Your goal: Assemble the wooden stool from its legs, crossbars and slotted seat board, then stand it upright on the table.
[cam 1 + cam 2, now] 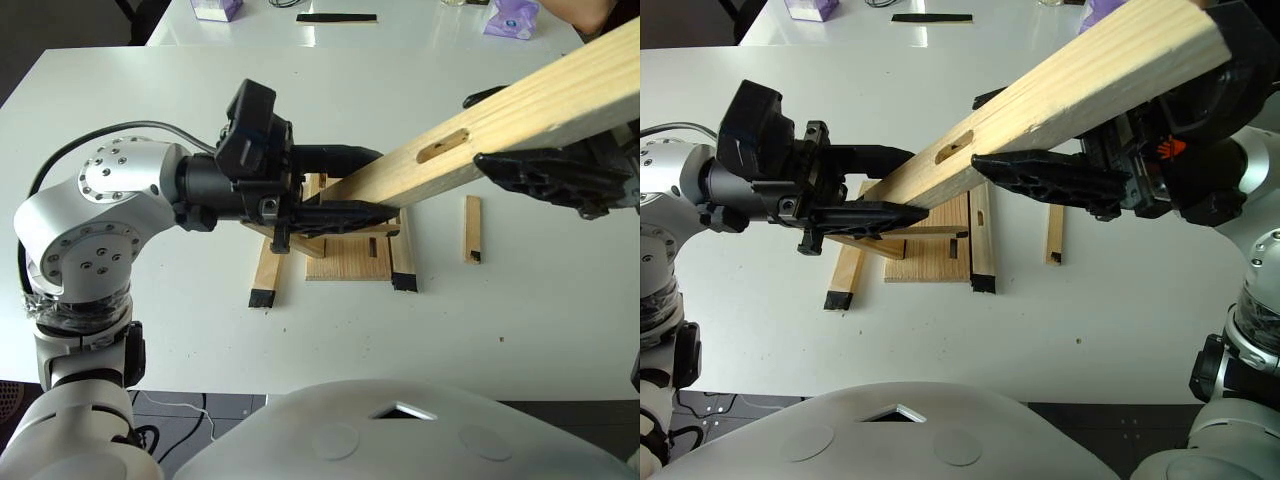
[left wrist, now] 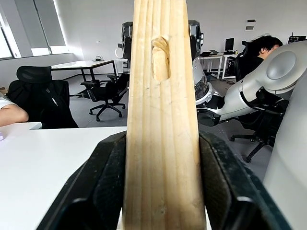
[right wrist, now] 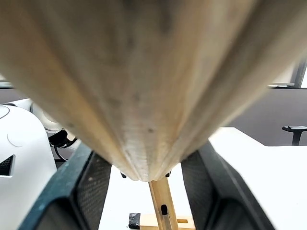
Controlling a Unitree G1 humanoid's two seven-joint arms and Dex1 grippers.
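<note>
the leg (image 1: 520,105) ran on a slant from mid-frame to the upper right. the left gripper (image 1: 388,185) was clamped on its lower end and the right gripper (image 1: 980,130) on its upper half. the seat board (image 1: 345,262) lay flat just below the lower end, nearer the left arm.

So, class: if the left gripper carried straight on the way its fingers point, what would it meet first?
Most likely the right gripper, facing it further along the wooden leg both clamp, though their relative height is hard to judge.
</note>
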